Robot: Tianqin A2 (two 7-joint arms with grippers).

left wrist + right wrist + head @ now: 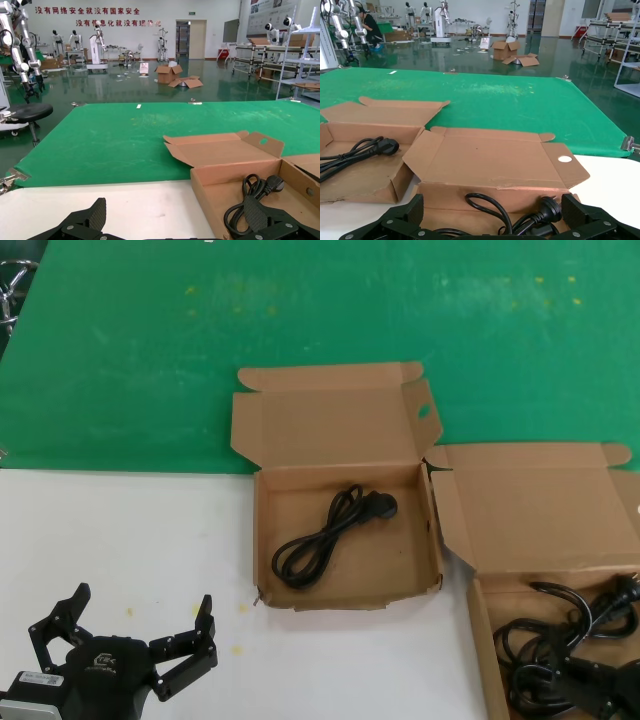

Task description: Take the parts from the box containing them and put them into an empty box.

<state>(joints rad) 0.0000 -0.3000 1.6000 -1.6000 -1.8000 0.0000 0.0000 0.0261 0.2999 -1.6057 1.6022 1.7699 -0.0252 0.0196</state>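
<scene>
The box with the oval hole in its lid flap (262,540) lies open mid-table with one black power cord (330,535) inside; both also show in the left wrist view (220,175), (250,200). The box containing the parts (480,630) lies open at the front right with several tangled black cords (555,640). My right gripper (600,685) hangs open just above those cords (520,212), its fingers (410,210) wide on either side, holding nothing. My left gripper (140,615) is open and empty above the white table, to the left of the centre box.
A green mat (200,340) covers the far half of the table, and bare white tabletop (120,530) lies at the front left. The two boxes' raised lids (540,505) nearly touch. Beyond the table is a workshop floor with loose cardboard boxes (170,74).
</scene>
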